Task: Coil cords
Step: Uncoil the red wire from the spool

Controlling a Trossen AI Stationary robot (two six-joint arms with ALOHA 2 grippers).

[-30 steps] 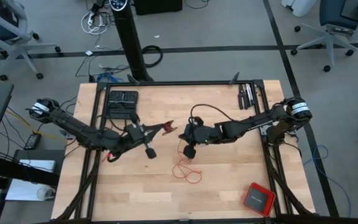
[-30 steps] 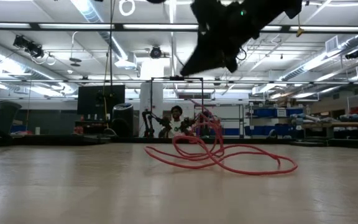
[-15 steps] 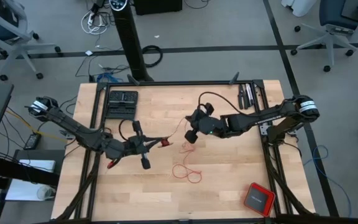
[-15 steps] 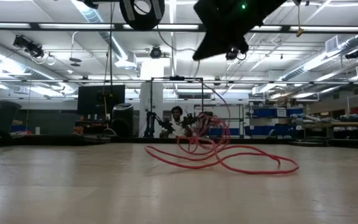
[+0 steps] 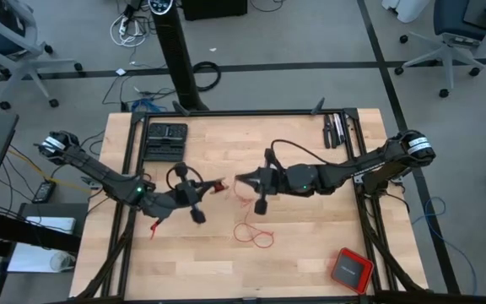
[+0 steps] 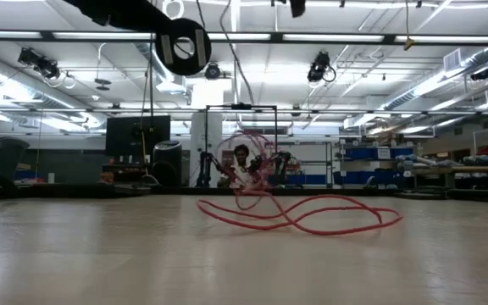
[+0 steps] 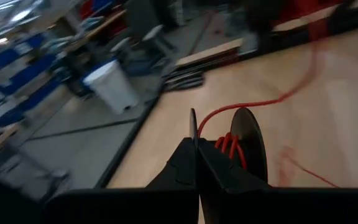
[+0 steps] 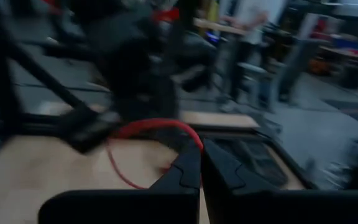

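The cords are one thin red cord. Its loose loops (image 5: 252, 233) lie on the wooden table near the middle, and a strand rises from them (image 6: 252, 161) to both grippers. My left gripper (image 5: 218, 184) and my right gripper (image 5: 240, 179) meet tip to tip above the table's middle. Both point level at each other and both are shut. In the left wrist view, red turns of cord (image 7: 231, 147) sit on a small black spool in my left gripper (image 7: 195, 147). In the right wrist view, the cord arcs away from my right gripper (image 8: 201, 153). My left gripper holds the spool at the tips of its shut fingers, with several turns of the cord wound on it. The fingers lie level, pointing toward the table's right. From the turns a strand (image 7: 272, 101) runs off slack over the table. My right gripper pinches the cord at its fingertips (image 8: 196, 142), coming level from the table's right. From there the cord bows up in a slack arc (image 8: 148, 124) and drops toward the table (image 8: 120, 173).
A red square box (image 5: 350, 268) lies near the table's front right corner. A black flat device (image 5: 166, 140) sits at the far left, and dark tools (image 5: 336, 128) lie at the far right. A person shows in the room beyond the table (image 6: 241, 163).
My right gripper has risen and tipped from pointing down to level, its tip swinging toward the table's left. My left gripper has rolled and sunk a little. The strand between them has been lifted higher above the loops, which stay on the table.
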